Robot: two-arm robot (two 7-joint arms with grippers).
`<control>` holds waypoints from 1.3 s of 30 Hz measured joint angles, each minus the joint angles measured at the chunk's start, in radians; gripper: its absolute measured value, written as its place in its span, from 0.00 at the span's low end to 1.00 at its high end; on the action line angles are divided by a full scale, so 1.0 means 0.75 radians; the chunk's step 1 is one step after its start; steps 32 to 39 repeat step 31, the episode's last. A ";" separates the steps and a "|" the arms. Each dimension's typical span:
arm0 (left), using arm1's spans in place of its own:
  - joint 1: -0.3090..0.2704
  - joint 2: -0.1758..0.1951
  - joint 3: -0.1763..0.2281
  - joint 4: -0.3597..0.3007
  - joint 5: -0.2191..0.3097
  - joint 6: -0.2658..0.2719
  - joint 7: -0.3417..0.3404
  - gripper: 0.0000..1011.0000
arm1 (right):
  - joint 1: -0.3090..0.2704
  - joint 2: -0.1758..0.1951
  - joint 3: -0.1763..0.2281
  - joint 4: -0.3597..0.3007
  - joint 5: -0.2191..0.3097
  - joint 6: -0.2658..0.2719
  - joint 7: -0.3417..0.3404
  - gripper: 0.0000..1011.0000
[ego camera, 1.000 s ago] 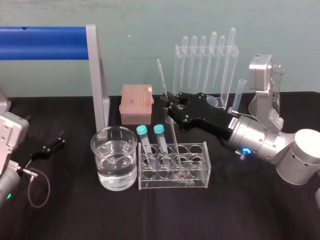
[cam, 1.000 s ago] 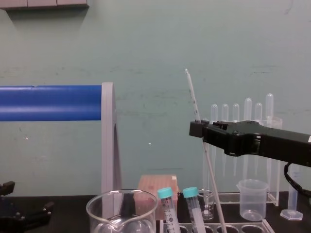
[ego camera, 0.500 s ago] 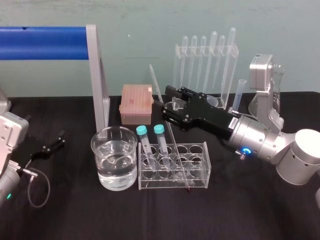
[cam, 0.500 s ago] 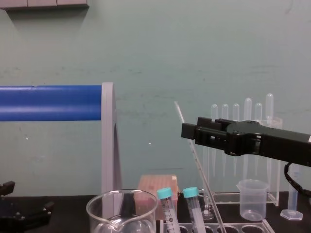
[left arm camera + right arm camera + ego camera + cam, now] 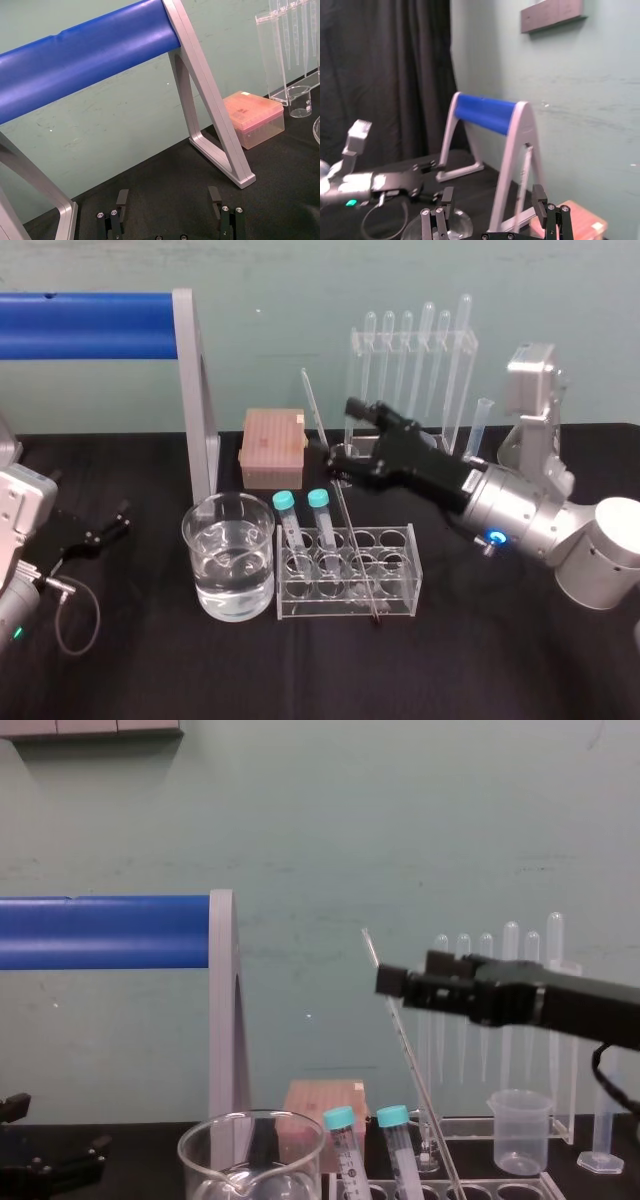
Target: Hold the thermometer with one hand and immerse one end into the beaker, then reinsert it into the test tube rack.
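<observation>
The thermometer (image 5: 342, 502) is back in the test tube rack (image 5: 398, 585). It leans through a hole in the rack's right half, its top tilted toward the table's back edge and its foot near the rack's front wall. The right gripper (image 5: 348, 438) hangs at the upper stem with its fingers spread wide. The right wrist view shows the stem between them (image 5: 493, 200) but not gripped, so it holds nothing. I cannot tell whether a fingertip touches the rod.

The step in hand looks like the release and retreat. To do it well, the gripper should back away toward the table's right edge along its own axis. It should keep the jaws wide and not sweep sideways across the stem. The rod is thin, brittle glass and slick, and only a hole rim and the rack floor prop it. A nudge could lever it out or shift the rack, which looks light. Behind the arm stand the acrylic pipette stand (image 5: 415, 360) and a small plastic beaker (image 5: 518, 1130), both easy to knock.

The beaker (image 5: 196, 550), thick-walled clear glass part-filled with water, sits just left of the rack. Two blue-capped tubes (image 5: 285, 502) lean in the rack's left holes.

The left gripper (image 5: 168, 199) rests near the table's left edge, fingers apart and empty.
</observation>
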 joint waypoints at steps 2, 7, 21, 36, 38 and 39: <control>0.000 0.000 0.000 0.000 0.000 0.000 0.000 1.00 | -0.010 -0.002 0.020 -0.011 0.008 0.003 -0.025 0.99; 0.000 0.000 0.000 0.000 0.000 0.000 0.000 1.00 | -0.076 -0.002 0.128 -0.059 -0.025 -0.003 -0.239 0.99; 0.000 0.000 0.000 0.000 0.000 0.000 0.000 1.00 | -0.257 -0.020 0.235 0.088 -0.303 0.208 -0.848 0.99; 0.000 0.000 0.000 0.000 0.000 0.000 0.000 1.00 | -0.255 -0.019 0.237 0.081 -0.303 0.205 -0.844 0.99; 0.000 0.000 0.000 0.000 0.000 0.000 0.000 1.00 | -0.255 -0.019 0.237 0.081 -0.303 0.205 -0.844 0.99; 0.000 0.000 0.000 0.000 0.000 0.000 0.000 1.00 | -0.255 -0.019 0.237 0.081 -0.303 0.205 -0.844 0.99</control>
